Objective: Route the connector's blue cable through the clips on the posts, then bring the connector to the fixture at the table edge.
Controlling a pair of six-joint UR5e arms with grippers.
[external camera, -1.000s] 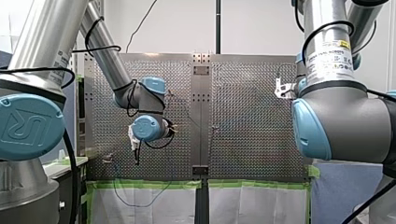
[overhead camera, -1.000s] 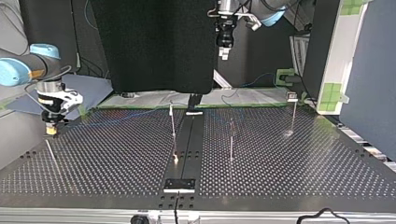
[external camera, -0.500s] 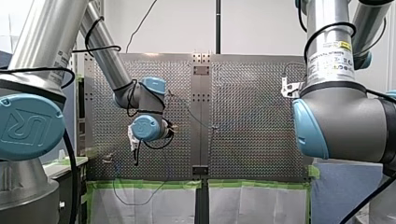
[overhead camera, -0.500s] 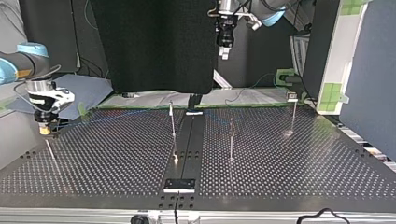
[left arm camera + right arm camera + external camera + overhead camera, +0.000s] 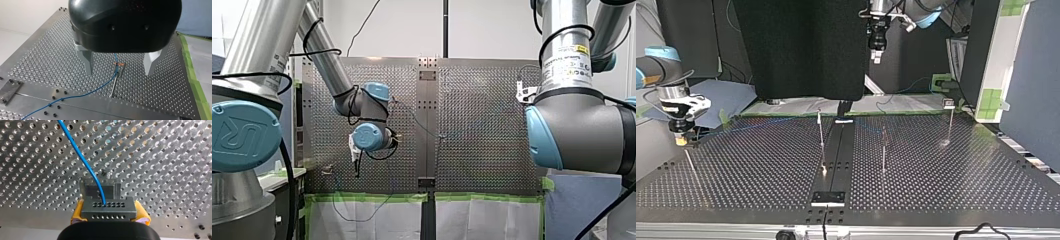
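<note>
my right gripper (image 5: 681, 138), far left of the top view, is clamped on the connector (image 5: 109, 208) (yellow pads either side). my left gripper (image 5: 119, 72) hangs wide open over a post (image 5: 114, 85). a hard pull could tug the blue cable (image 5: 83, 161) off its clip (image 5: 119, 64).

- Perforated metal table (image 5: 946, 180) with a plain dark strip (image 5: 838, 150) down its middle
- Green tape (image 5: 367, 197) along the table's edge, white sheets (image 5: 482, 220) just beside it
- Black panel (image 5: 801, 50) standing at the table's far edge in the top view
- White board with green squares (image 5: 1003, 55) at that view's right
- Blue-grey mat (image 5: 721, 97) beside the table at its left
</note>
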